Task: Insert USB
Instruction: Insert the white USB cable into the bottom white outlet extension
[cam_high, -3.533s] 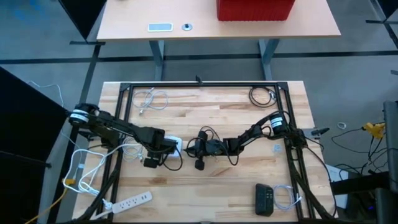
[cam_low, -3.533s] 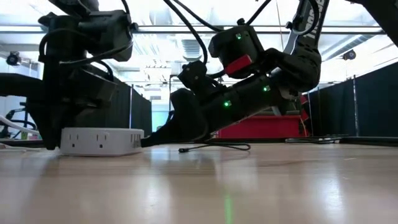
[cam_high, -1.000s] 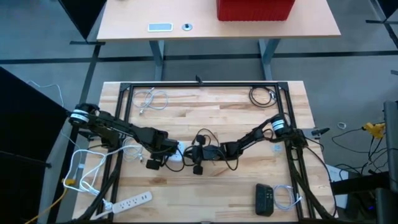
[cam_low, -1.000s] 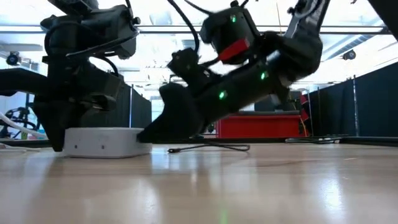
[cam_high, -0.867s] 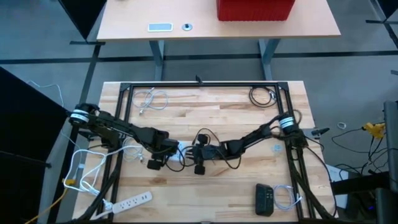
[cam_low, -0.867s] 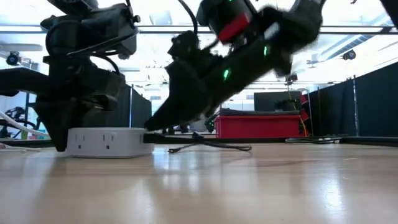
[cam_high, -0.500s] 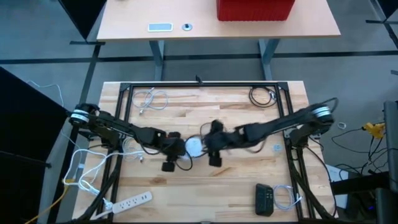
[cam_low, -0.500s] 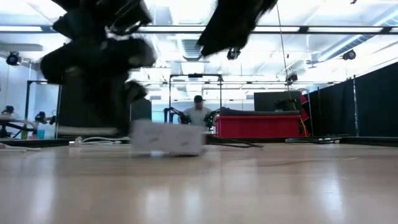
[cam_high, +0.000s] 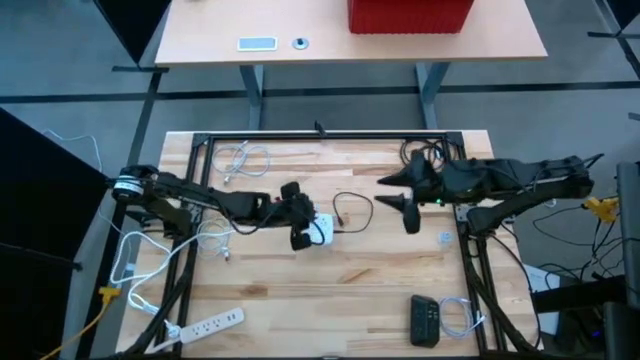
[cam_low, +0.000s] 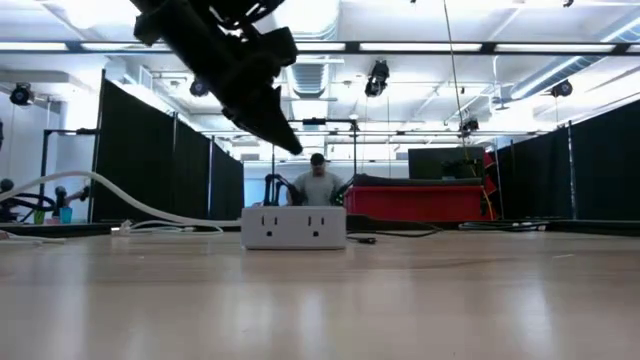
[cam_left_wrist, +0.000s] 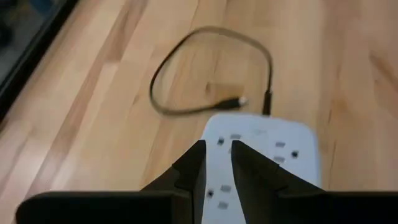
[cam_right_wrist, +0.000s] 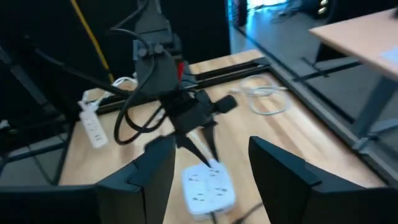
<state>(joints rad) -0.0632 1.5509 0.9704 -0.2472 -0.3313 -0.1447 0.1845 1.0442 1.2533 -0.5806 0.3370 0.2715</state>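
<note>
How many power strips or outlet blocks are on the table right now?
2. A white outlet block sits mid-table just ahead of the left claw, with a black cable beside it. A long white power strip lies at the table's near-left corner. Others may be hidden under the arms.

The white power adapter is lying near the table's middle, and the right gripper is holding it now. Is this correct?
Not quite. The white power adapter does lie near the table's middle, but the right gripper is open and well away from it, as the high view shows. The left gripper is the one above it.

The power block (cam_high: 321, 229) lies mid-table, the left gripper (cam_high: 304, 221) just left of and above it; the USB cable (cam_high: 352, 211) loops right of it, seemingly plugged in; the right gripper (cam_high: 388, 181) hangs further right
</note>
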